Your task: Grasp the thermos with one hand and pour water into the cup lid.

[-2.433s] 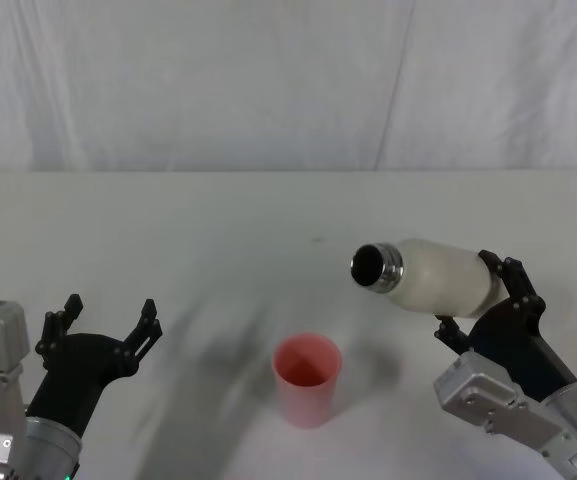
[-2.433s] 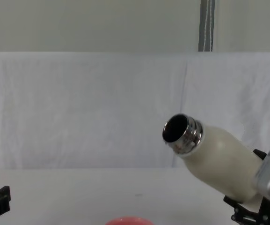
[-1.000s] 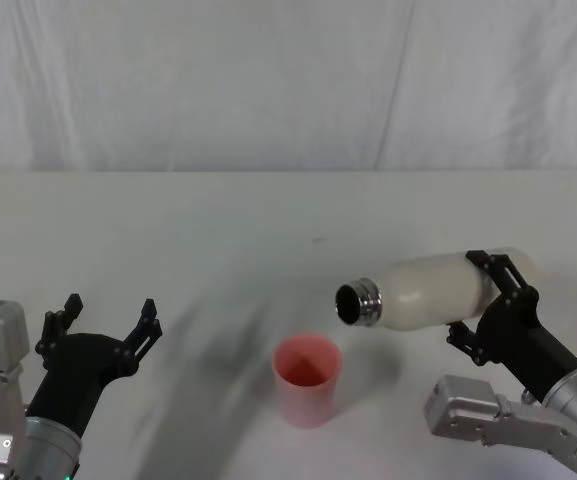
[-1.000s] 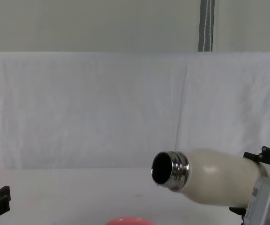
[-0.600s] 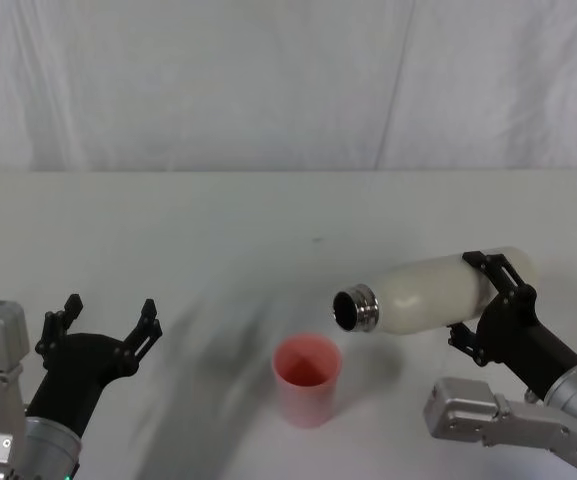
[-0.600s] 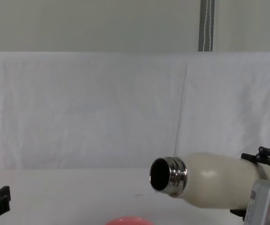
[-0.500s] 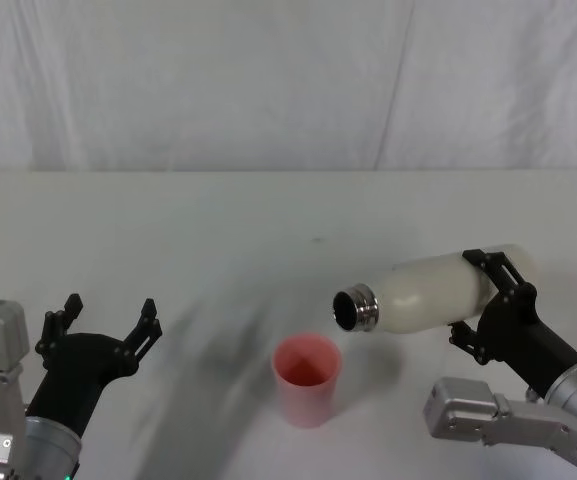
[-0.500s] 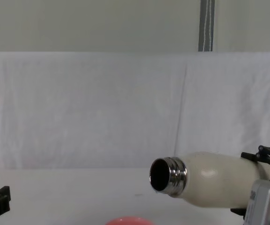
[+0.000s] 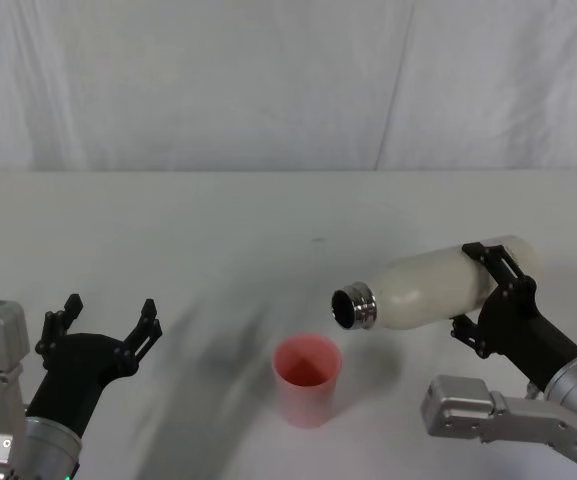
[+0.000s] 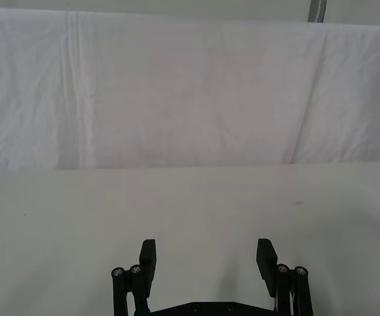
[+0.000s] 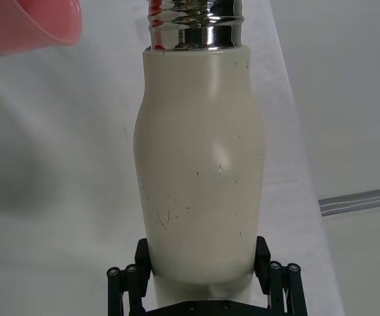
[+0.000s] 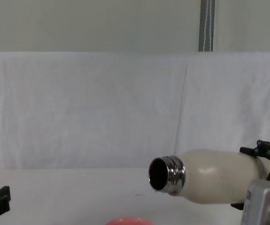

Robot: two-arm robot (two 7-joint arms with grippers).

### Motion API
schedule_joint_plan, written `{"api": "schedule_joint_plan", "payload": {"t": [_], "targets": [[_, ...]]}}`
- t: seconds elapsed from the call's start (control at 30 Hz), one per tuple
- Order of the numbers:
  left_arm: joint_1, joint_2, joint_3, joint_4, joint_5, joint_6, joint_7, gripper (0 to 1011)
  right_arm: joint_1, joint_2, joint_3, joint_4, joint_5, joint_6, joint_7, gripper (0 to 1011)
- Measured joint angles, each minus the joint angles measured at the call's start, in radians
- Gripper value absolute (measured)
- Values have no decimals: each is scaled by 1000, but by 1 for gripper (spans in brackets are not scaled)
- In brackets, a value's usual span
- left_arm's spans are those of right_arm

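Observation:
My right gripper (image 9: pixel 498 290) is shut on the cream-white thermos (image 9: pixel 430 285), holding it near its base. The thermos (image 12: pixel 209 176) lies almost level above the table, its open steel neck (image 9: pixel 353 306) pointing left and slightly down. The pink cup lid (image 9: pixel 307 378) stands upright on the table, below and a little left of the neck; only its rim (image 12: pixel 126 220) shows in the chest view. In the right wrist view the thermos (image 11: pixel 201 158) fills the space between the fingers, with the cup lid (image 11: pixel 28 26) to the left of its neck. My left gripper (image 9: pixel 103 330) hangs open at the lower left, holding nothing.
A white cloth hangs as a backdrop behind the table. Bare tabletop stretches between the two arms and beyond the cup lid. A grey pole (image 12: pixel 206 26) stands behind the backdrop.
The thermos has tipped from neck-up to nearly level, its neck sinking down and left toward the cup lid. In the last half second it barely moved. The left arm stayed still.

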Motion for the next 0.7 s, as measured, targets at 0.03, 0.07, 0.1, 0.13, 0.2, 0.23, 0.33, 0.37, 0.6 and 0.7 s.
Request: {"api": "schedule_joint_plan", "payload": {"t": [0.03, 0.07, 0.1, 0.13, 0.2, 0.23, 0.33, 0.37, 0.6, 0.7], "targets": [[0, 0, 0, 0, 0, 0, 0, 1001, 2, 0, -2, 0, -2, 0, 0, 949], [0, 0, 0, 0, 0, 0, 0, 1001, 3, 0, -3, 0, -3, 0, -1, 949], [0, 0, 0, 0, 0, 0, 0, 1001, 4, 0, -3, 0, -4, 1, -1, 949], [0, 0, 0, 0, 0, 0, 0, 1001, 6, 0, -6, 0, -6, 1, -3, 949], [0, 0, 0, 0, 0, 0, 0, 1001, 8, -1, -8, 1, -8, 1, -4, 949], [0, 0, 0, 0, 0, 0, 0, 1001, 10, -1, -10, 3, -10, 1, -6, 949], [0, 0, 0, 0, 0, 0, 0, 1001, 13, -1, -12, 5, -12, 0, -8, 949], [0, 0, 0, 0, 0, 0, 0, 1001, 14, -1, -13, 5, -14, 0, -9, 949], [0, 0, 0, 0, 0, 0, 0, 1001, 19, 3, -22, 9, -30, 0, -17, 949], [0, 0, 0, 0, 0, 0, 0, 1001, 21, 5, -26, 11, -38, 1, -21, 949]]}}
